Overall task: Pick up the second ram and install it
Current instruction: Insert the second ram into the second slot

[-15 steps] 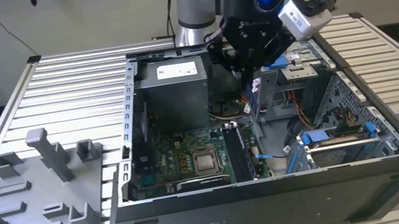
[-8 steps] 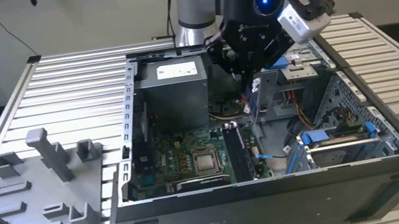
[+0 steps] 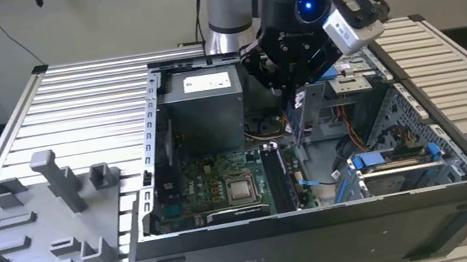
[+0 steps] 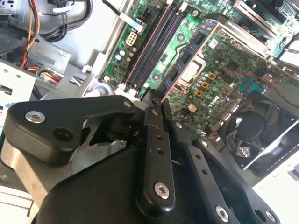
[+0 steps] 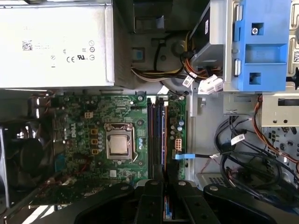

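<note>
Fingers (image 4: 156, 100) clamping together on the second ram (image 3: 299, 120), holding it upright as a thin dark strip hanging below the gripper (image 3: 296, 95) in the exterior view. Hovering over the open computer case (image 3: 325, 222), above the memory slots (image 5: 157, 135) on the green motherboard (image 5: 93, 140), not yet touching them. Showing, in the second wrist view, a long length of the stick reaching out from the closed black fingers toward the upper right, with the long parallel slots running away beyond it. Showing, in the first wrist view, a sliver of the stick's blue-and-red edge between the finger bases, lined up roughly with the slots. Sitting near the slots, the square silver processor chip (image 5: 118, 145) in its socket. Lying beside it, on the exterior view's left inside the case, the grey power supply box (image 3: 200, 101). Standing on the exterior view's right of the case, a blue drive bracket (image 3: 394, 155). Resting on the slatted metal surface (image 3: 77, 100) at the exterior view's left, well apart from the case, a grey plastic holder tray (image 3: 42, 234) with a tall post (image 3: 59, 178).
</note>
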`<action>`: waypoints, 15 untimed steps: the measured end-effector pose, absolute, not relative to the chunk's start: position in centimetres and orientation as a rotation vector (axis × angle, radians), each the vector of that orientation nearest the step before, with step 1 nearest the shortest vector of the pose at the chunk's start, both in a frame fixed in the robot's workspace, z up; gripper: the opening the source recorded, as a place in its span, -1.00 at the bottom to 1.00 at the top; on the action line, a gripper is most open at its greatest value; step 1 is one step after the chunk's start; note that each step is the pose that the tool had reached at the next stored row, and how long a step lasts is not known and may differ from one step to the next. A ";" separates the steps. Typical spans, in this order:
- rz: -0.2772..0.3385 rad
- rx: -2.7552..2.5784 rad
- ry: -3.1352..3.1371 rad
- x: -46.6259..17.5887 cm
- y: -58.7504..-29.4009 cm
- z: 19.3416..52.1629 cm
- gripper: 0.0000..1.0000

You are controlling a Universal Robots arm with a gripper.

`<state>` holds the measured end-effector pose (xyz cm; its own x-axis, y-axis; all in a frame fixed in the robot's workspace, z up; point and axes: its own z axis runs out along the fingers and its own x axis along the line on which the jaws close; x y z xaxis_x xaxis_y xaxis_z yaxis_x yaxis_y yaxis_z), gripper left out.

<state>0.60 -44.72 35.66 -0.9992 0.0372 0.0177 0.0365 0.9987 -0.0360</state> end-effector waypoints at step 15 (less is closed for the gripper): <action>0.065 -0.063 -3.122 0.6 -44.6 34.8 -0.72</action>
